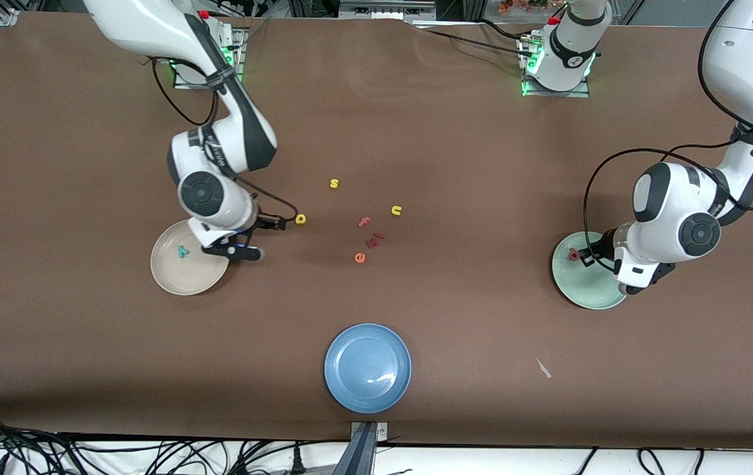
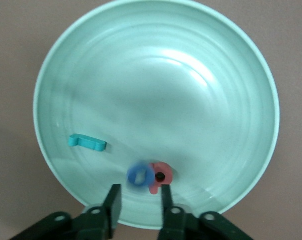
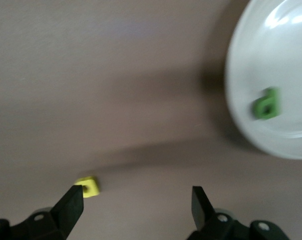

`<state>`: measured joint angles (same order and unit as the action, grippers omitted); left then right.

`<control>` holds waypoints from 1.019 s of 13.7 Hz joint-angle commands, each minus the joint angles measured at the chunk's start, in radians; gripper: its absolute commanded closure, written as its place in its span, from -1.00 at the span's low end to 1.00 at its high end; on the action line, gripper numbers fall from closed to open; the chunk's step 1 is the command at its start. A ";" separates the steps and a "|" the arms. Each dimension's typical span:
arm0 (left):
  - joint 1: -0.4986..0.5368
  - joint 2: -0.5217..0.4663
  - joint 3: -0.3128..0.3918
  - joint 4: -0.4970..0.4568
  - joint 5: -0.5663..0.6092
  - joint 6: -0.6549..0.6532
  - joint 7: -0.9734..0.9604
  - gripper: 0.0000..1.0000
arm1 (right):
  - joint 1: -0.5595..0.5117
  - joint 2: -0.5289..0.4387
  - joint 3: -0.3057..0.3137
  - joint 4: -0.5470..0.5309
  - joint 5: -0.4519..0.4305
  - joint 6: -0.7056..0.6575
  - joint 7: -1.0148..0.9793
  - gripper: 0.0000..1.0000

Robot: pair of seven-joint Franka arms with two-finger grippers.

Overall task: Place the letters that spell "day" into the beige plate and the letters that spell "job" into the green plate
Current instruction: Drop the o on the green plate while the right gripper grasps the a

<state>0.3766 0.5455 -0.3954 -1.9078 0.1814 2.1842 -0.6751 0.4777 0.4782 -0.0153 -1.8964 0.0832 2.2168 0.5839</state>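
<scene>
Blue plate (image 1: 367, 368) low center of frame. Green plate (image 1: 584, 280) at right holds the j (image 2: 87, 142), o (image 2: 139, 175) and b (image 2: 161, 175); left gripper (image 2: 138, 197) over it, jaws parted, released. Beige plate (image 1: 186, 260) at left holds y (image 1: 182, 251) and d (image 3: 266, 103); right gripper (image 3: 138, 200) over tabletop (image 1: 86, 363) beside it, jaws wide apart, empty. The a (image 1: 300, 219) lies mid-frame.

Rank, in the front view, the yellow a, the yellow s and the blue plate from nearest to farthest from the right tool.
From the right tool, at the beige plate's rim:
1. Yellow a, on the table beside the tool.
2. Yellow s, toward the table's middle, farther from the front camera.
3. Blue plate, nearest the front camera.
</scene>
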 commanded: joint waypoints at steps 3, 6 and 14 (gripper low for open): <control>0.008 -0.048 -0.014 0.115 0.029 -0.160 0.101 -1.00 | 0.016 0.000 0.044 -0.156 0.007 0.256 0.091 -0.51; -0.004 -0.048 -0.028 0.359 0.020 -0.423 0.176 -1.00 | 0.056 0.022 0.046 -0.161 0.010 0.302 0.121 -0.44; 0.008 -0.116 -0.042 0.599 0.016 -0.623 0.457 -0.98 | 0.075 0.053 0.043 -0.161 0.000 0.346 0.157 0.47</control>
<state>0.3793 0.4520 -0.4394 -1.3195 0.1832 1.5851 -0.3032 0.5502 0.5286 0.0272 -2.0463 0.0828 2.5456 0.7352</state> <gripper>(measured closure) 0.009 0.559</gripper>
